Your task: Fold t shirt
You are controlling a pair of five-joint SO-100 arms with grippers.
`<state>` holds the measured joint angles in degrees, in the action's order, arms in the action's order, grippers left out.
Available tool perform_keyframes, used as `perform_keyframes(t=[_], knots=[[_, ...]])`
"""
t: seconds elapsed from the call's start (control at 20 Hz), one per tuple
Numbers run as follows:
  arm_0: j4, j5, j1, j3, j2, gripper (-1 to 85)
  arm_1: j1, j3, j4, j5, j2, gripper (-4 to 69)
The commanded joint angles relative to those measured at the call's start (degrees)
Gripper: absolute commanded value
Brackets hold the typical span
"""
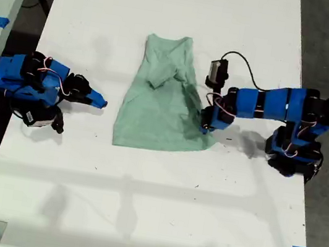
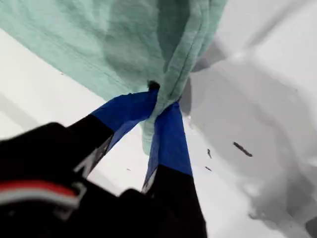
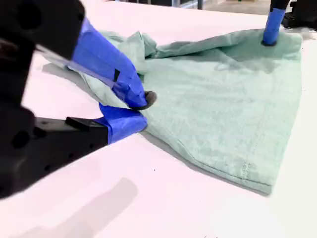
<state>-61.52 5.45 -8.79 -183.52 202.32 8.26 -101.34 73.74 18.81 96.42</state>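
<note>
You see the shirt (image 1: 162,101) lying wrinkled on the white counter (image 1: 138,207), narrow end away from you, hem nearer. My first gripper (image 1: 204,127) pinches the hem's edge on the exterior view's right, fingers (image 2: 168,134) clenched on cloth. My second gripper (image 1: 100,102) rests apart on that view's left, fingers (image 3: 121,84) slightly parted, grasping nothing.
</note>
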Motion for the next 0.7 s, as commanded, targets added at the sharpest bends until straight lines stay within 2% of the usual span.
perform_keyframes(t=[0.0, 0.1, 0.2, 0.4, 0.45, 0.5, 0.55, 0.6, 0.65], knots=[[0.1, -0.4, -0.5, -1.1, 0.3, 2.8, -4.0, 25.8, 7.8, 2.6, -10.0, 0.5], [0.1, -0.4, -0.4, -1.1, 0.3, 2.7, -6.2, 41.6, 11.2, 4.0, -21.4, 0.5], [0.0, -0.4, -0.2, -1.1, 0.3, 2.7, -7.5, 51.7, 11.3, 5.0, -30.6, 0.5], [0.0, -0.4, -0.2, -1.1, 0.3, 3.1, -8.8, 54.0, 5.2, 5.9, -39.2, 0.5], [0.0, -0.4, -0.3, -1.1, 0.3, 3.2, -9.2, 54.0, 3.7, 6.7, -40.1, 5.7], [0.0, -0.4, -0.3, -1.1, 0.3, 3.3, -9.7, 54.0, 2.5, 7.8, -40.4, 35.2], [0.0, -0.4, -0.3, -1.1, 0.3, 3.3, -9.8, 54.4, 2.5, 9.0, -40.2, 55.2], [0.0, -0.4, -0.2, -1.1, 0.3, 3.3, -10.0, 55.5, 4.0, 10.2, -39.2, 57.1], [0.0, -0.4, -0.1, -1.1, 0.3, 3.3, -10.1, 56.1, 7.0, 10.4, -37.0, 53.4]])
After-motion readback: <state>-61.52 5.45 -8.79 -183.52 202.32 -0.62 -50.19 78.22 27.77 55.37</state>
